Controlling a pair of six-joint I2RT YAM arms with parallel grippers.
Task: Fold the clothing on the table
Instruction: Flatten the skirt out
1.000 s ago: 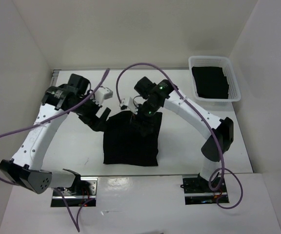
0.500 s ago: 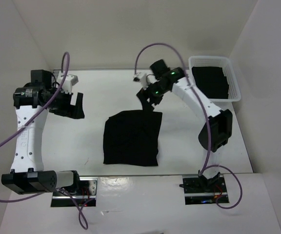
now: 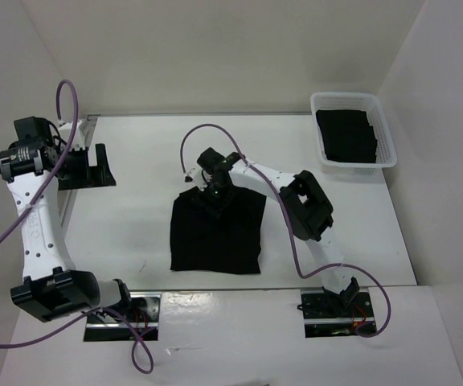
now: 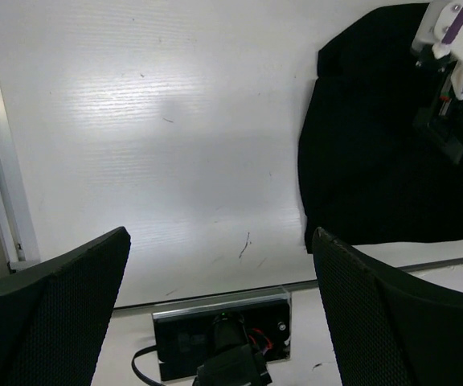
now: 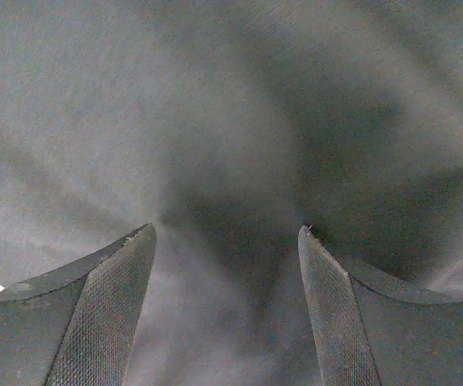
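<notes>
The black clothing (image 3: 215, 237) lies as a folded, nearly square pile in the middle of the white table (image 3: 135, 225). My right gripper (image 3: 215, 195) is low over its far edge, jaws open. In the right wrist view the dark fabric (image 5: 231, 112) fills the frame and nothing is pinched between the right gripper (image 5: 227, 228) fingers. My left gripper (image 3: 87, 167) is drawn back to the table's far left, wide open and empty. The left wrist view looks between the open left gripper (image 4: 221, 233) fingers at bare table, with the clothing (image 4: 376, 161) at the right.
A white lattice basket (image 3: 344, 96) with dark folded cloth inside stands at the back right corner. White walls close in the left, back and right. The arm bases (image 3: 123, 310) (image 3: 332, 310) sit at the near edge. A purple cable loops above each arm.
The left gripper moved away from the clothing's far edge. The left arm swung out to the far left. The right gripper rose toward the back, then came down onto the garment's far edge again.
</notes>
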